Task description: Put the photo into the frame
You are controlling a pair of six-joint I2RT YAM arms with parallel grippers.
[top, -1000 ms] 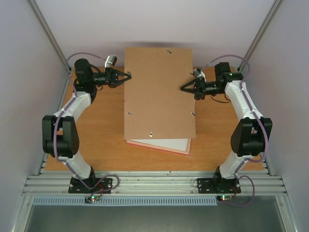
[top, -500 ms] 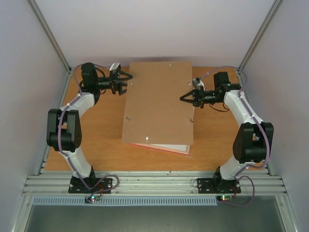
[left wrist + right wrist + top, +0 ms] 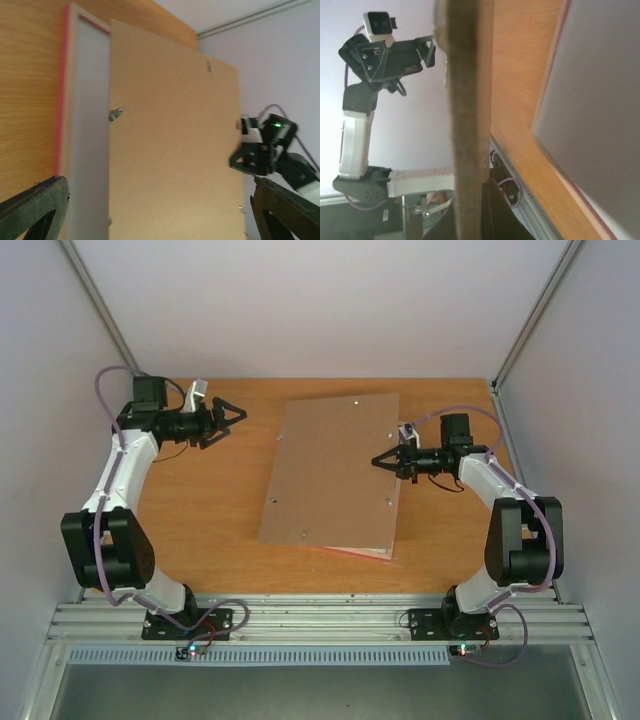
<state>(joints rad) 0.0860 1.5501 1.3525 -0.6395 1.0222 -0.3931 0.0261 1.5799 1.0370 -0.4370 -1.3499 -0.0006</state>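
While the right pincer [image 3: 379, 458] is clamped on the right long edge of the brown backing board [image 3: 335, 475], the top view shows you the left pincer [image 3: 228, 422] spread wide, holding nothing, well apart from the board's left edge. Only a pink sliver of the frame [image 3: 360, 552] peeks out under the board's near end. The frame therefore lies below and to the left of the right pincer, its long axis running away from the bases, roughly along the board's.

From the left wrist, you see the frame's pink left rail and a pale sheet inside it, probably the photo [image 3: 90, 125] lying face down, uncovered beside the board.

From the right wrist, the board stands edge-on between the 2 fingers [image 3: 497, 215], raised off the frame. Judge the right arm the nearer one. Lowering the board squarely depends on matching those 2 long axes.
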